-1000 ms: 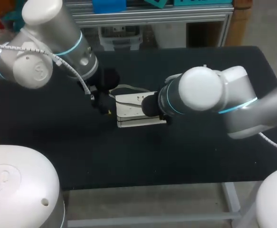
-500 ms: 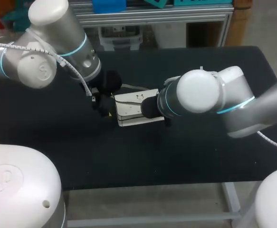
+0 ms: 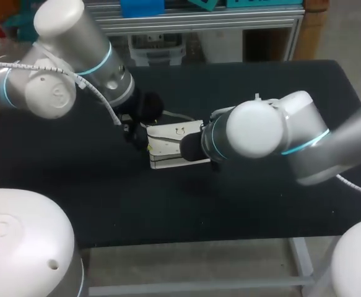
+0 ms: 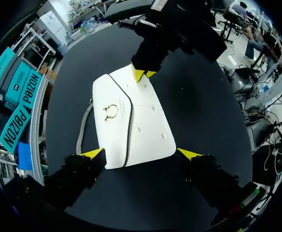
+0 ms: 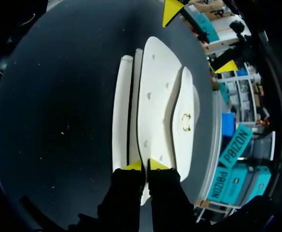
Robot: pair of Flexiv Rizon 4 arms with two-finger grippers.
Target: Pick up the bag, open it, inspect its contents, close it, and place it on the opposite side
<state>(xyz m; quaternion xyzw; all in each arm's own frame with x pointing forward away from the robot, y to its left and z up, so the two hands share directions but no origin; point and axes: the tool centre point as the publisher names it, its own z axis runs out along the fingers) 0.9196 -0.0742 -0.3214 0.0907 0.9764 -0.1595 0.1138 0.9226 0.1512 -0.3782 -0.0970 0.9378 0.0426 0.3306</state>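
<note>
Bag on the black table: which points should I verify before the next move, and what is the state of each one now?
1. Right pincer shut on one end of the bag: ok.
2. Left pincer gripping the other end: not ok; its fingers stand open on either side.
3. Flap down, gold clasp in place: ok.
4. Strap free of the left pincer: cannot tell; it runs close to one finger.
5. Bag lifted off the table: cannot tell.
</note>
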